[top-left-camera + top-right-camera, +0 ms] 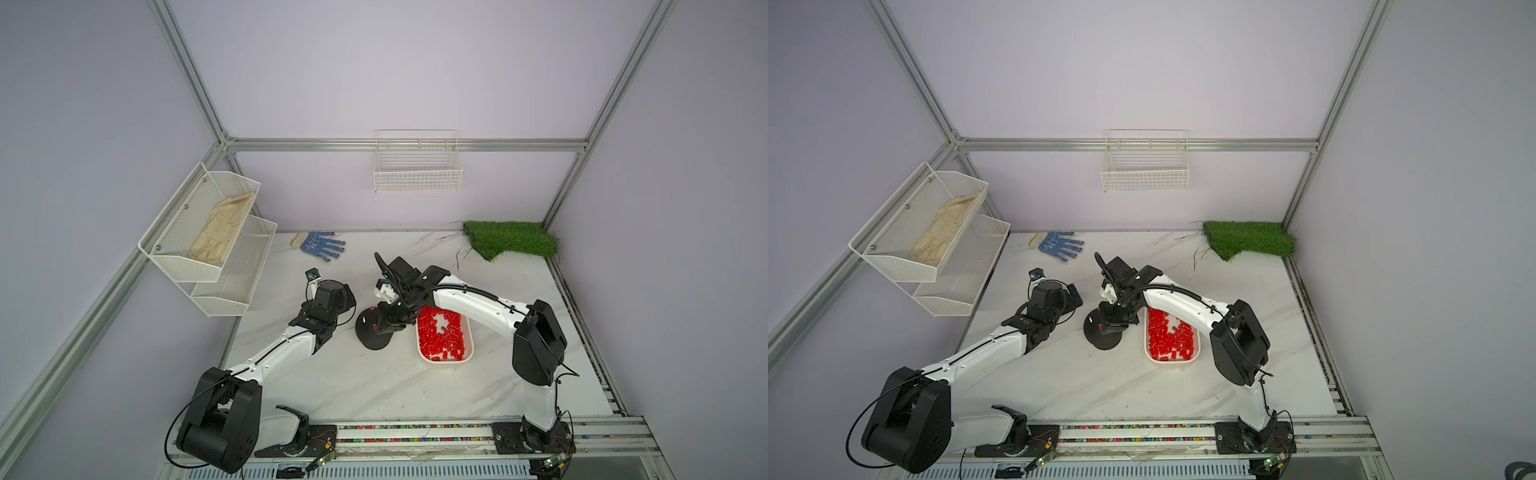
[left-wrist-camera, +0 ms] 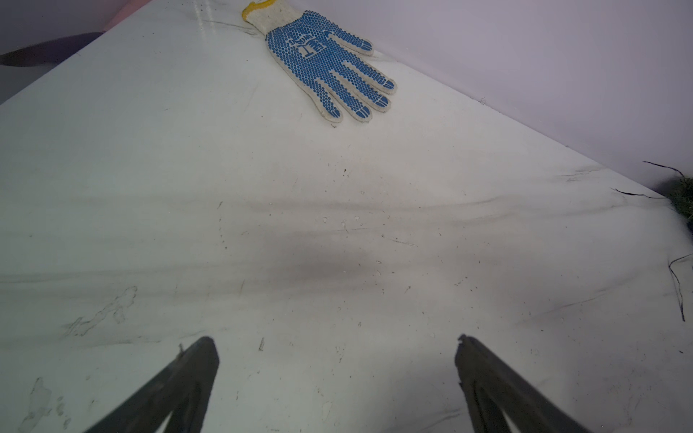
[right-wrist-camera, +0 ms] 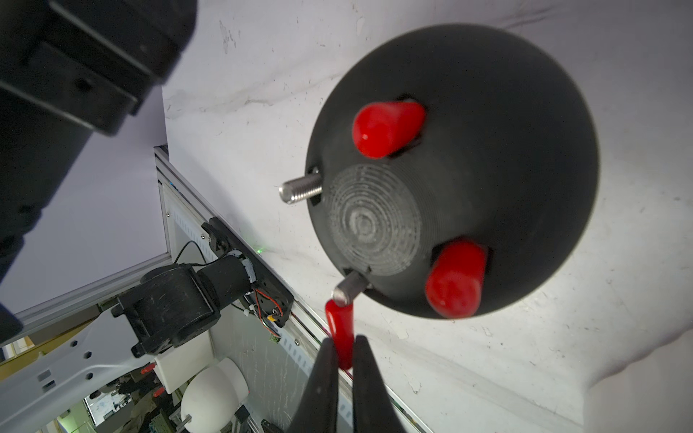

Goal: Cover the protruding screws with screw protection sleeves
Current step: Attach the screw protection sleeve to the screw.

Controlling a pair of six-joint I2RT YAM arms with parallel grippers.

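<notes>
One white marble tabletop (image 1: pixel 374 386), lilac walls (image 1: pixel 415 62)

Both of my top views look down from high over the table's (image 1: pixel 374 386) front edge, sharing all of it. Left wrist view skims low toward the glove (image 2: pixel 326 63); right wrist view sits close above the base (image 3: pixel 506 168).

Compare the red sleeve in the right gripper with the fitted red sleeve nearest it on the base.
The held sleeve is pinched by the right gripper; the fitted sleeve stands free of any gripper. The held sleeve sits at the tip of a bare screw, not over it; the fitted sleeve hides its screw, seated on the black base. Both are red, round-ended caps.
</notes>
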